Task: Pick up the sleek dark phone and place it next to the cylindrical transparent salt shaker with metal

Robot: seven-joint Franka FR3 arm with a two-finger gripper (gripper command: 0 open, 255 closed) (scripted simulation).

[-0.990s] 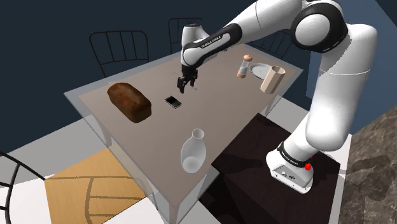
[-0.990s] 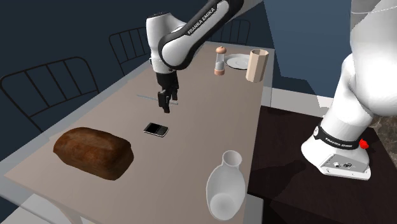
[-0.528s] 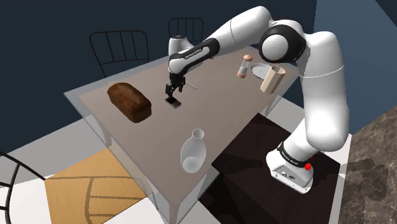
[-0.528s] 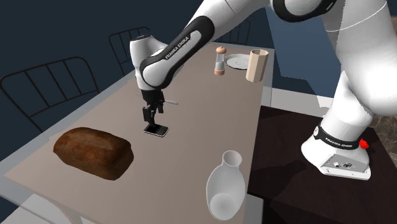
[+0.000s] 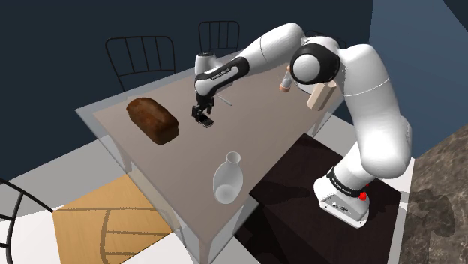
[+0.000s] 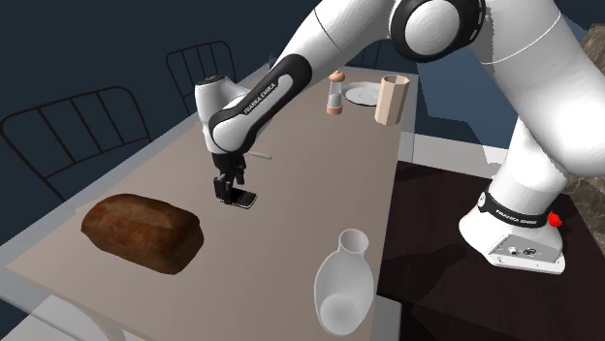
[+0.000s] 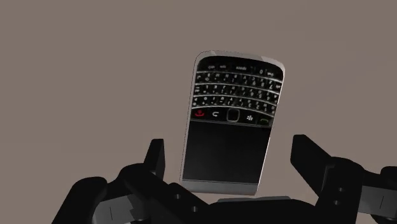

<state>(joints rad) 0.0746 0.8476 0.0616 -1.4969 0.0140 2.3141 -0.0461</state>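
A dark phone [image 7: 232, 121] with a keypad and silver rim lies flat on the brown table [image 5: 255, 135] near its middle. My gripper [image 7: 232, 162] is low over it and open; one finger [image 7: 156, 159] stands on each side of the phone's screen end, with a small gap on both sides. The same gripper [image 5: 199, 114] hangs over the phone [image 5: 205, 121] in the shoulder view, and the gripper [image 6: 228, 190] sits at the phone [image 6: 239, 199] in the second exterior view. The clear salt shaker [image 6: 335, 93] with a brownish cap stands at the far end of the table, partly behind my arm [image 5: 286, 81].
A brown bread loaf [image 5: 153, 119] lies close to the phone. A white vase [image 5: 227, 178] stands near the front edge. By the shaker are a white plate [image 6: 363, 93] and a beige cup [image 6: 391, 99]. A thin rod [image 6: 257, 154] lies behind the gripper. Dark chairs [image 5: 141, 60] ring the table.
The gripper came across from the shaker side and down onto the phone; its open fingers now stand on either side of it. The phone has not moved.
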